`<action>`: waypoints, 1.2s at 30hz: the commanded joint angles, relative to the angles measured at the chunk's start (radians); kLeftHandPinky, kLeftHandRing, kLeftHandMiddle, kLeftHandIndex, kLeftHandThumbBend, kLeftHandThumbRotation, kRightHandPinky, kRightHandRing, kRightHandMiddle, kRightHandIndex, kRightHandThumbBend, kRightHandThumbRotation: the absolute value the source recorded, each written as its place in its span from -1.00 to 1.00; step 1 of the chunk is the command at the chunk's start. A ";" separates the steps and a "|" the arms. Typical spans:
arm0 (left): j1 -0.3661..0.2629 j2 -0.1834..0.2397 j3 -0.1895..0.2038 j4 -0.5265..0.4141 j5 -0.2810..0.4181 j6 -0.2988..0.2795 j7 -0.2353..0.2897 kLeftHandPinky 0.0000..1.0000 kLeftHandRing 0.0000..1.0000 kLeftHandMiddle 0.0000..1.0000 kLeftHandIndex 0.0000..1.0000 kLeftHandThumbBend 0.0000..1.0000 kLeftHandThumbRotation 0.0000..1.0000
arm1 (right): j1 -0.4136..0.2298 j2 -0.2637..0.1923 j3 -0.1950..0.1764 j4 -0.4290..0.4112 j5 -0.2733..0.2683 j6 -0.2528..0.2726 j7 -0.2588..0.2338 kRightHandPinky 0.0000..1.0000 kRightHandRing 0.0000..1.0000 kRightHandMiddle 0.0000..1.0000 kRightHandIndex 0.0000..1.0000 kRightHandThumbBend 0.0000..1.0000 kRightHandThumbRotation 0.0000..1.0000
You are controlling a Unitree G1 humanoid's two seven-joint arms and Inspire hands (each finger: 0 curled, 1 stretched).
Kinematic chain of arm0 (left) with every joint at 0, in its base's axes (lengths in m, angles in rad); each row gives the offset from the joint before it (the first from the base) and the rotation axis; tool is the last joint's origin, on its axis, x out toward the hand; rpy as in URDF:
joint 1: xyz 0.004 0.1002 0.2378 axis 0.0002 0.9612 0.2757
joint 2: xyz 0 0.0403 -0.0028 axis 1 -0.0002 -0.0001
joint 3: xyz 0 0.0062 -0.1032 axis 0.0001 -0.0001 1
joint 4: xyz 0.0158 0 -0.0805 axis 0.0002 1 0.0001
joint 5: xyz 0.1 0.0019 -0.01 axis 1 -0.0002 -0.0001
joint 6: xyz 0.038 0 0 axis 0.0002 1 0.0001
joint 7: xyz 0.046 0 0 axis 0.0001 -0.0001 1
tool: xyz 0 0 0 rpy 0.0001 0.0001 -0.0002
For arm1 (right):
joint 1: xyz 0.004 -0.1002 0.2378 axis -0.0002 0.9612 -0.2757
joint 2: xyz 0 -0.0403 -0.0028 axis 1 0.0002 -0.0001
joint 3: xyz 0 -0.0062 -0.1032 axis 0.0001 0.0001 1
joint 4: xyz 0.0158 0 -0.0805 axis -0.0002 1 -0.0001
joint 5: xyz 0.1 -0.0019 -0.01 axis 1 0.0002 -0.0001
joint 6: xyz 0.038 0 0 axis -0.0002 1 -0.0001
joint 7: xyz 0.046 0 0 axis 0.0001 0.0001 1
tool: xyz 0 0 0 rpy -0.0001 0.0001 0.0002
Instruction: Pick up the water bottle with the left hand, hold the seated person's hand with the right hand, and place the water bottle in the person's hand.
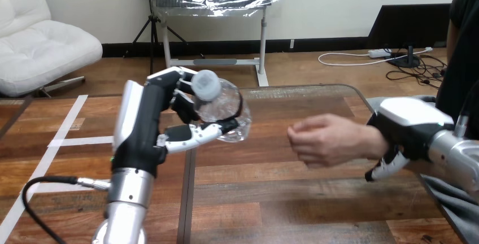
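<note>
Gripping water bottle (225, 107): left robot hand (148, 121), aloft.

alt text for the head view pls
The robot's left hand holds a clear water bottle above the wooden table. Its right hand is curled round the person's wrist; the person's hand, loosely closed, is apart from the bottle.

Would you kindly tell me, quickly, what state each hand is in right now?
Left hand: closed around the water bottle.
Right hand: closed around the person's wrist.
</note>
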 commanded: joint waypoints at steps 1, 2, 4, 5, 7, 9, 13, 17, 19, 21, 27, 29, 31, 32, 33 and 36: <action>-0.111 -0.022 -0.025 -0.050 0.007 -0.001 0.001 -0.40 -0.32 -0.20 0.00 0.11 -1.00 | -0.062 -0.041 -0.058 -0.086 0.020 -0.021 -0.021 -0.59 -0.44 -0.28 -0.28 0.46 -1.00; -0.113 -0.023 -0.028 -0.049 0.007 0.002 0.000 -0.40 -0.33 -0.20 0.00 0.11 -1.00 | -0.062 -0.040 -0.062 -0.091 0.022 -0.020 -0.020 -0.59 -0.44 -0.29 -0.28 0.47 -1.00; -0.117 -0.029 -0.034 -0.046 0.009 0.006 -0.002 -0.41 -0.33 -0.20 0.00 0.11 -1.00 | -0.062 -0.040 -0.069 -0.106 0.022 -0.014 -0.012 -0.59 -0.44 -0.29 -0.29 0.48 -1.00; -0.119 -0.032 -0.037 -0.044 0.009 0.008 -0.002 -0.41 -0.33 -0.20 0.00 0.11 -1.00 | -0.062 -0.040 -0.071 -0.113 0.020 -0.009 -0.007 -0.61 -0.47 -0.31 -0.29 0.48 -1.00; -0.124 -0.038 -0.044 -0.038 0.012 0.008 0.000 -0.41 -0.33 -0.20 0.00 0.11 -1.00 | -0.063 -0.040 -0.074 -0.127 0.018 -0.003 -0.002 -0.62 -0.48 -0.32 -0.29 0.48 -1.00; -0.129 -0.042 -0.049 -0.032 0.015 0.007 0.003 -0.41 -0.33 -0.20 0.00 0.12 -1.00 | -0.063 -0.040 -0.076 -0.134 0.016 -0.001 -0.001 -0.64 -0.50 -0.34 -0.29 0.48 -1.00; -0.139 -0.059 -0.064 -0.022 0.015 0.011 0.005 -0.40 -0.32 -0.20 -0.01 0.13 -1.00 | -0.062 -0.041 -0.079 -0.169 0.005 0.021 0.005 -0.67 -0.53 -0.36 -0.30 0.49 -1.00; -0.149 -0.071 -0.077 -0.012 0.021 0.014 0.009 -0.39 -0.32 -0.21 -0.01 0.14 -1.00 | -0.062 -0.043 -0.080 -0.199 0.001 0.040 0.013 -0.71 -0.57 -0.39 -0.30 0.50 -1.00; -0.153 -0.077 -0.084 -0.009 0.024 0.017 0.009 -0.39 -0.32 -0.21 -0.01 0.14 -1.00 | -0.062 -0.043 -0.081 -0.215 -0.001 0.052 0.021 -0.72 -0.58 -0.39 -0.30 0.49 -1.00; -0.157 -0.082 -0.088 -0.006 0.026 0.018 0.009 -0.39 -0.32 -0.21 -0.01 0.14 -1.00 | -0.062 -0.043 -0.082 -0.227 -0.001 0.062 0.026 -0.73 -0.58 -0.40 -0.30 0.49 -1.00; -0.167 -0.102 -0.106 0.004 0.014 0.030 -0.002 -0.39 -0.32 -0.22 -0.01 0.11 -1.00 | -0.057 -0.037 -0.089 -0.258 0.006 0.069 0.022 -0.75 -0.61 -0.43 -0.33 0.49 -1.00; -0.171 -0.108 -0.113 0.007 0.019 0.035 -0.002 -0.39 -0.32 -0.21 -0.01 0.11 -1.00 | -0.055 -0.035 -0.092 -0.267 0.011 0.067 0.023 -0.76 -0.61 -0.43 -0.34 0.50 -1.00; -0.174 -0.114 -0.119 0.010 0.020 0.037 -0.003 -0.38 -0.31 -0.21 -0.01 0.11 -1.00 | -0.054 -0.034 -0.093 -0.277 0.014 0.066 0.024 -0.76 -0.61 -0.44 -0.34 0.50 -1.00; -0.175 -0.116 -0.121 0.011 0.020 0.037 -0.003 -0.37 -0.31 -0.21 -0.01 0.11 -1.00 | -0.053 -0.034 -0.093 -0.281 0.014 0.066 0.025 -0.76 -0.61 -0.44 -0.35 0.49 -1.00; -0.176 -0.118 -0.123 0.012 0.019 0.037 -0.003 -0.37 -0.31 -0.21 -0.01 0.11 -1.00 | -0.053 -0.034 -0.093 -0.284 0.015 0.066 0.026 -0.76 -0.62 -0.45 -0.35 0.48 -1.00; -0.182 -0.129 -0.131 0.021 0.011 0.032 -0.002 -0.36 -0.30 -0.20 0.00 0.11 -1.00 | -0.053 -0.031 -0.094 -0.296 0.017 0.074 0.031 -0.77 -0.61 -0.45 -0.35 0.47 -1.00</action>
